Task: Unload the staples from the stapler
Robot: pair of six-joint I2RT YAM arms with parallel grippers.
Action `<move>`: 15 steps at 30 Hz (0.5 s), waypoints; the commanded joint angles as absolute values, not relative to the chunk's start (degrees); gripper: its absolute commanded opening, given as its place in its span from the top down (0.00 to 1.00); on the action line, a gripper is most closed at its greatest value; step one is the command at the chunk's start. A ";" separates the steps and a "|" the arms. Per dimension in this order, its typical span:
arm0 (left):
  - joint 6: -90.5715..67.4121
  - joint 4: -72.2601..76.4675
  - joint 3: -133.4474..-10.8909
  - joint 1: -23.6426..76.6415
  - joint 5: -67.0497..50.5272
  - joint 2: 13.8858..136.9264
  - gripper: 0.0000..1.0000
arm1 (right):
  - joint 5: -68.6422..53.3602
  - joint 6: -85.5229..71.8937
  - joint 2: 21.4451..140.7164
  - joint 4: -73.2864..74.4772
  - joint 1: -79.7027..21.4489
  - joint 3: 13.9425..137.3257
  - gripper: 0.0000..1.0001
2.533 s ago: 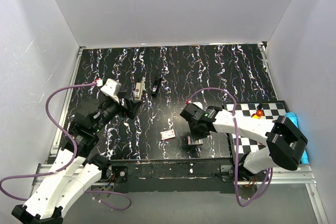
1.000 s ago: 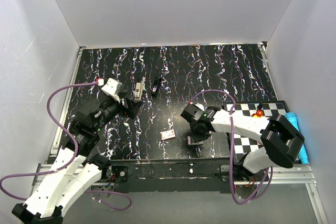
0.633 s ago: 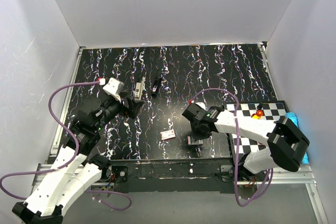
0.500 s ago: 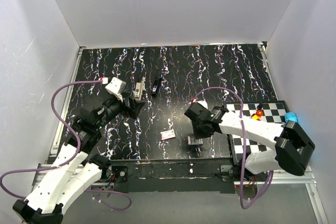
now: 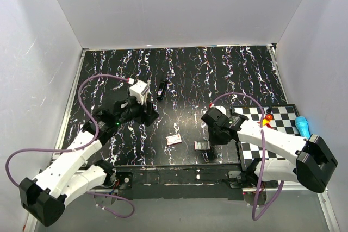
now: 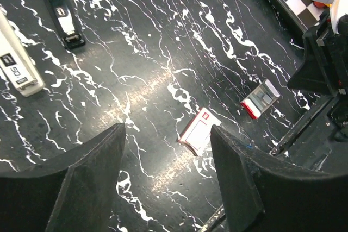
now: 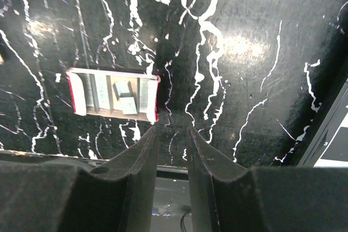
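A black stapler (image 5: 161, 89) lies at the middle back of the table and shows in the left wrist view (image 6: 61, 13), with a long white-and-grey piece (image 6: 16, 61) beside it. An open red-edged box of staples (image 5: 202, 145) lies near the front edge and shows in both wrist views (image 6: 261, 98) (image 7: 114, 95). Its white lid (image 5: 174, 139) (image 6: 199, 130) lies to its left. My left gripper (image 5: 147, 113) (image 6: 167, 129) is wide open and empty above the table. My right gripper (image 5: 216, 137) (image 7: 172, 131) is open by a narrow gap, empty, just right of the box.
A black-and-white checkered mat (image 5: 274, 126) lies at the right, with a small red-orange object (image 5: 266, 117) and a blue object (image 5: 302, 124) on it. It also shows in the left wrist view (image 6: 293, 1). The table's front edge (image 7: 163, 161) lies just under my right fingers.
My left arm has swung right, toward the table's middle, and now covers the white piece in the top view. My right gripper has drawn back to the right, off the staple box.
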State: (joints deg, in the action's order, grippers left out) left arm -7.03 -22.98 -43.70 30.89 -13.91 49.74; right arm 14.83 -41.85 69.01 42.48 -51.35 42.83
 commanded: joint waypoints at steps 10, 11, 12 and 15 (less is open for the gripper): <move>-21.00 -25.05 -41.93 38.23 -4.75 56.16 0.66 | 11.25 -41.13 70.49 38.06 -50.54 40.87 0.65; -21.44 -24.87 -41.49 38.41 -4.66 56.25 0.67 | 11.25 -41.13 70.92 37.88 -50.45 40.96 0.65; -21.71 -24.53 -40.96 38.50 -4.66 56.08 0.67 | 11.16 -41.13 71.28 37.62 -50.45 41.04 0.65; -22.15 -23.73 -39.56 39.02 -4.48 55.64 0.67 | 11.34 -40.87 72.07 36.91 -50.45 41.57 0.64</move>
